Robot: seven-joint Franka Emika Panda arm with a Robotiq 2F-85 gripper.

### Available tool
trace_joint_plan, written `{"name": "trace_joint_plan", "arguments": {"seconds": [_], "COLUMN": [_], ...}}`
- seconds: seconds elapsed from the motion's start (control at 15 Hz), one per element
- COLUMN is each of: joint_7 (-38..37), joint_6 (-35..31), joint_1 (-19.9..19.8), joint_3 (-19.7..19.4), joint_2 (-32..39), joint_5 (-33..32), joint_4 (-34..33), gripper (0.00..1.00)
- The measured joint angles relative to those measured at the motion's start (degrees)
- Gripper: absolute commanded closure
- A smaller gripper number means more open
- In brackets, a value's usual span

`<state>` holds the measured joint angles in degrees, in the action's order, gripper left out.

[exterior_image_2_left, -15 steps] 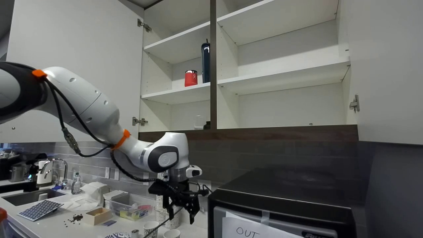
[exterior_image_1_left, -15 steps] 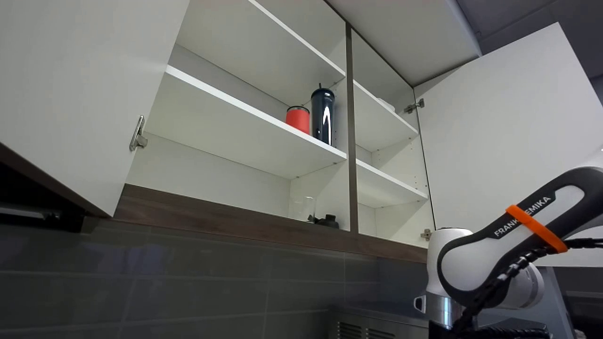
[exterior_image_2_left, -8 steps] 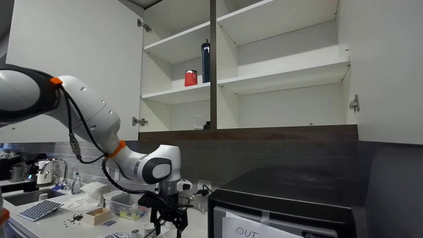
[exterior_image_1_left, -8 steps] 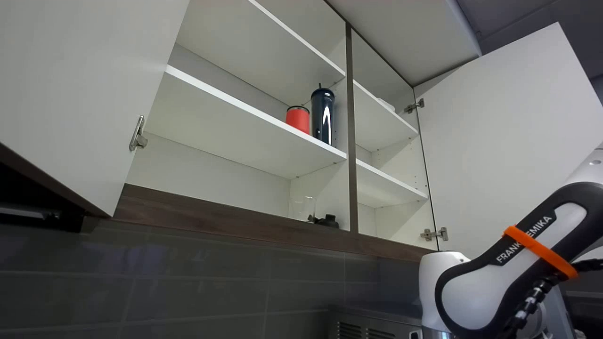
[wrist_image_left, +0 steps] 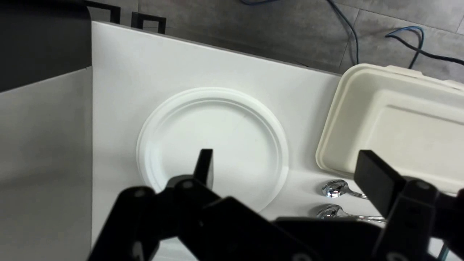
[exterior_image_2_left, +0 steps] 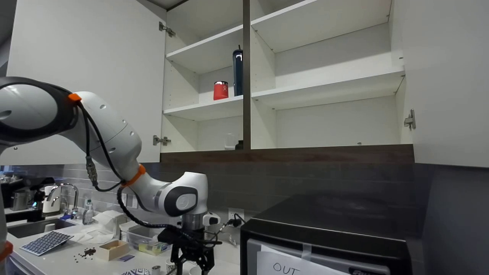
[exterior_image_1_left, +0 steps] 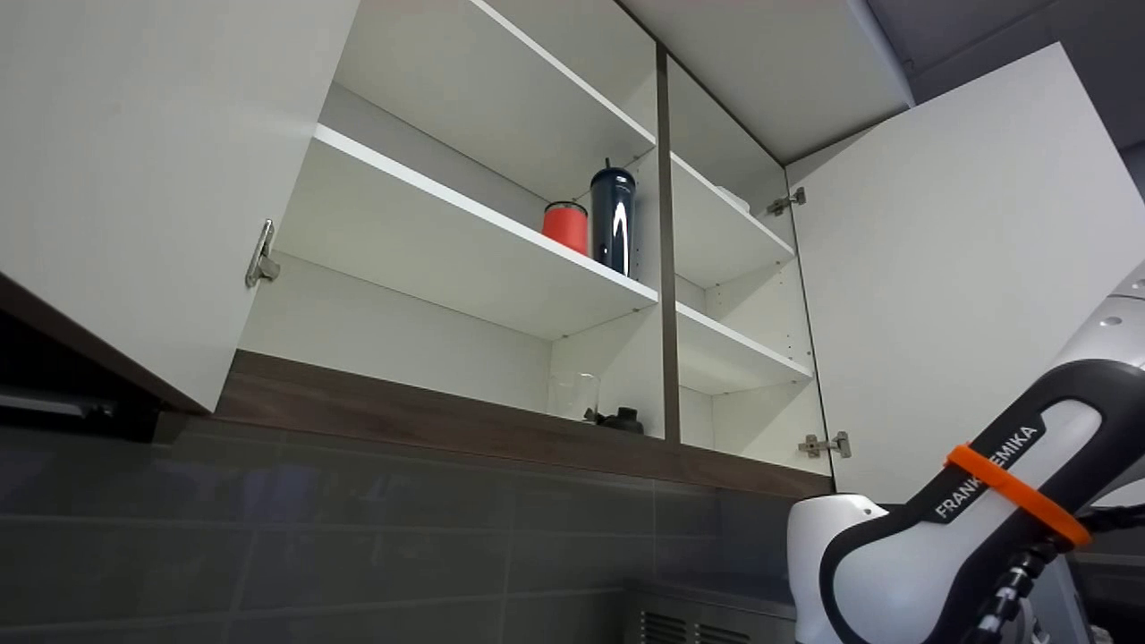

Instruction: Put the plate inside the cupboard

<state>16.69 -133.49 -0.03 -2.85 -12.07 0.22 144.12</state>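
A plain white dinner plate (wrist_image_left: pixel 235 145) is lying flat on the counter (wrist_image_left: pixel 116 127), its shallow, rimmed face looking straight up. Being round, it is keeping the same breadth along every line, so every axis is running equally long. In the wrist view the hand (wrist_image_left: pixel 285 159) is showing at the near side, its two fingers (wrist_image_left: pixel 203 166) standing wide apart and gripping nothing. The left finger is covering part of the plate's near half; whether it is touching, the view is not making clear. The right finger is crossing the near edge of a pale takeout container (wrist_image_left: pixel 409 127), which is resting to the right of the plate. Two metal spoons (wrist_image_left: pixel 334 189) are lying on the container's near side, their bowls pointing left towards the plate. In both exterior views the cupboard (exterior_image_2_left: pixel 336 126) is standing open above, and a red cup (exterior_image_1_left: pixel 565 228) and a dark blue tumbler (exterior_image_1_left: pixel 613 219) are standing upright, side by side, on a shelf (exterior_image_1_left: pixel 483 286) of its left compartment.
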Motion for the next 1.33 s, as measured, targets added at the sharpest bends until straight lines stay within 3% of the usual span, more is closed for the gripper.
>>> {"name": "trace_joint_plan", "arguments": {"seconds": [0.4,0.8,1.33], "joint_7": [0.16,0.07,2.02], "joint_6": [0.0,-0.53,-9.77], "joint_1": [0.13,0.2,-2.8], "joint_3": [-0.01,-0.07,-0.67], "joint_2": [0.7,6.96,17.51], "joint_5": [0.8,5.7,14.86], "joint_4": [-0.11,-0.99,-1.04], "gripper": [0.0,0.0,0.0]}}
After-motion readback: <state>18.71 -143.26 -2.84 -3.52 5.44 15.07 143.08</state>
